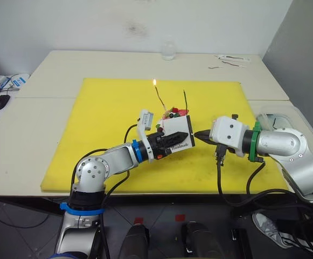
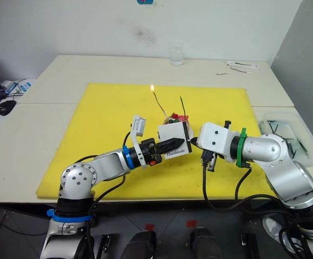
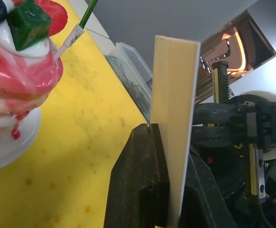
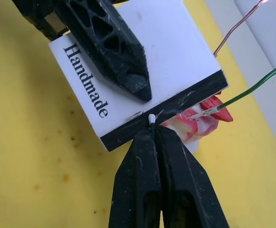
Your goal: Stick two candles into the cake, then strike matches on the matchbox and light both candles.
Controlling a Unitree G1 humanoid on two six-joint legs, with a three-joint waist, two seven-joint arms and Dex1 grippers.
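The matchbox hides most of the cake. The match shows just its white tip beyond the right claw; its stick stays hidden between the closed fingers.

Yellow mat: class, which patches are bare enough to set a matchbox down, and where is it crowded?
The yellow mat is bare left of the cake and along its far edge. It is crowded in front of the cake, where the left gripper holds the matchbox and the right gripper meets it.

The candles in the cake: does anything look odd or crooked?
Yes. Both candles lean rather than stand straight. The pale candle burns at its tip, while the green candle shows no flame. The cake looks undamaged.
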